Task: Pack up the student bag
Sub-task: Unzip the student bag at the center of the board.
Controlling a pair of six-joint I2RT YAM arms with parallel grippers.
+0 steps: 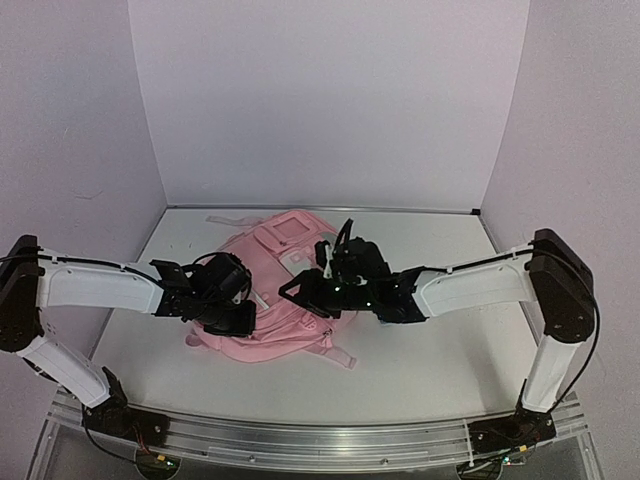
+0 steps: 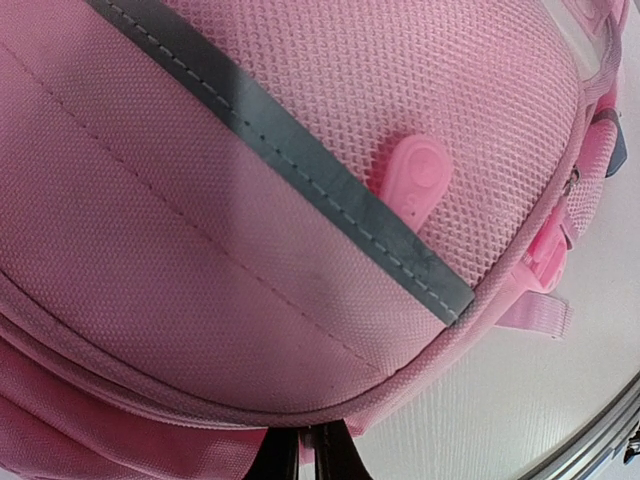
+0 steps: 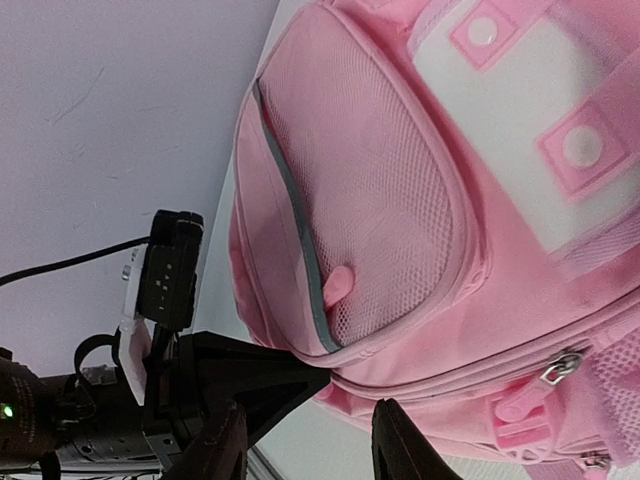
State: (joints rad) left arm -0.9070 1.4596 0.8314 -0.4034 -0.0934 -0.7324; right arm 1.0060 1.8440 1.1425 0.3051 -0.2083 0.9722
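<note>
Two robot arms meet over the student bag (image 1: 275, 245), which lies flat near the middle of the white tabletop (image 1: 430, 360), somewhat toward its left edge, one end reaching almost to the far edge. The left gripper (image 2: 320, 455) presses at the bag's piped seam, jaws clenched; whether fabric is pinched between them cannot be told. The right gripper (image 3: 315, 440) hangs over the bag's front, jaws released, holding nothing. A grey strip (image 2: 300, 170) and a pink pull tab (image 2: 410, 180) mark the mesh pocket.
</note>
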